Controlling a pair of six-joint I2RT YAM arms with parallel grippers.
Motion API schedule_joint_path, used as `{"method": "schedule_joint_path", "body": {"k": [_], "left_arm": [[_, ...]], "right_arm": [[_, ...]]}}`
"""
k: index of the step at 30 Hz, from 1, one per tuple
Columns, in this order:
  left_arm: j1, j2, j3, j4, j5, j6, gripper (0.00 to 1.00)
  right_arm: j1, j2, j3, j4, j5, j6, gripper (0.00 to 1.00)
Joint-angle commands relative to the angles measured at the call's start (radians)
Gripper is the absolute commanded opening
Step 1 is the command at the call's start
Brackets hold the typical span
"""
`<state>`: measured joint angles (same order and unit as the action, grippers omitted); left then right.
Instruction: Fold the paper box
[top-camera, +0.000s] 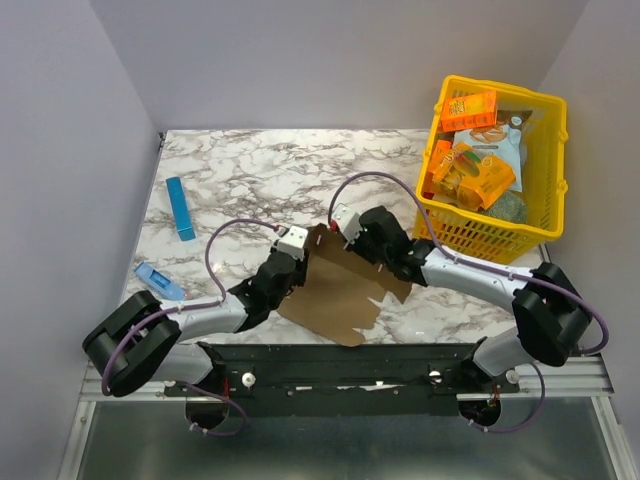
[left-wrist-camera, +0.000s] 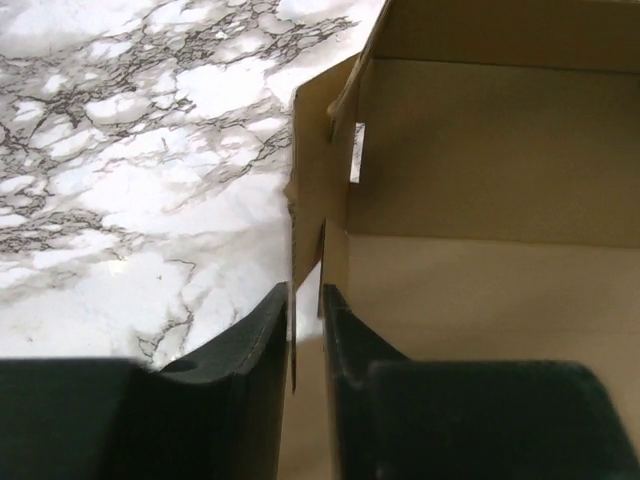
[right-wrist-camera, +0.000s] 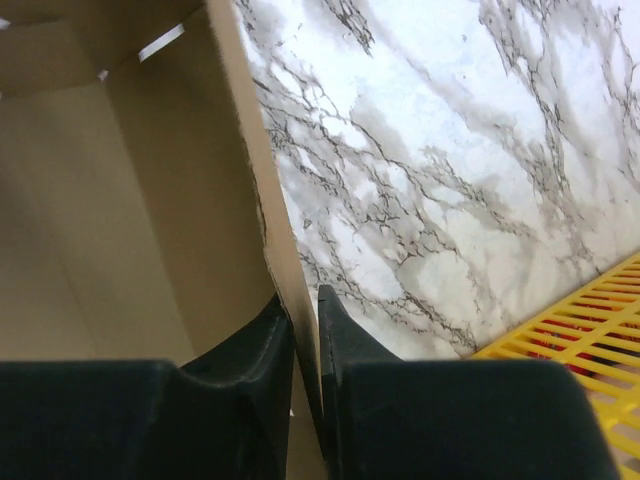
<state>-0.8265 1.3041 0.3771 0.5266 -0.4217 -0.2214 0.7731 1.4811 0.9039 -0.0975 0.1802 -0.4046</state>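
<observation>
The paper box (top-camera: 340, 292) is plain brown cardboard, partly raised, lying at the near middle of the marble table between both arms. My left gripper (top-camera: 303, 262) is at its left edge. In the left wrist view a thin upright flap of the box (left-wrist-camera: 480, 270) stands between the fingers of the left gripper (left-wrist-camera: 305, 300), which are a narrow gap apart, with light showing beside the flap. My right gripper (top-camera: 352, 250) is at the box's far right side. In the right wrist view the right gripper (right-wrist-camera: 303, 305) is shut on a raised side wall of the box (right-wrist-camera: 130, 200).
A yellow basket (top-camera: 552, 150) with orange snack boxes (top-camera: 468, 110) and other packets stands at the back right; its mesh (right-wrist-camera: 580, 340) shows beside the right fingers. A slim blue bar (top-camera: 180, 208) and a small blue packet (top-camera: 158, 281) lie at the left.
</observation>
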Motion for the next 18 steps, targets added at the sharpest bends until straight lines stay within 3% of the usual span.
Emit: {"method": "schedule_joint_path", "body": {"k": [1, 3, 6, 13, 18], "left_arm": [[0.018, -0.103, 0.035, -0.071, 0.055, -0.133, 0.65], [0.026, -0.164, 0.049, -0.091, 0.083, -0.163, 0.84], [0.044, -0.228, 0.080, -0.152, 0.132, -0.177, 0.97], [0.165, -0.264, 0.199, -0.321, 0.314, -0.217, 0.99], [0.311, -0.075, 0.432, -0.445, 0.555, -0.223, 0.99]], "right_arm": [[0.055, -0.001, -0.065, 0.117, 0.131, -0.077, 0.17], [0.061, -0.011, -0.086, 0.143, 0.153, -0.089, 0.17], [0.075, -0.018, -0.094, 0.160, 0.177, -0.112, 0.16], [0.103, -0.025, -0.109, 0.222, 0.231, -0.174, 0.14], [0.117, -0.016, -0.105, 0.260, 0.274, -0.229, 0.13]]}}
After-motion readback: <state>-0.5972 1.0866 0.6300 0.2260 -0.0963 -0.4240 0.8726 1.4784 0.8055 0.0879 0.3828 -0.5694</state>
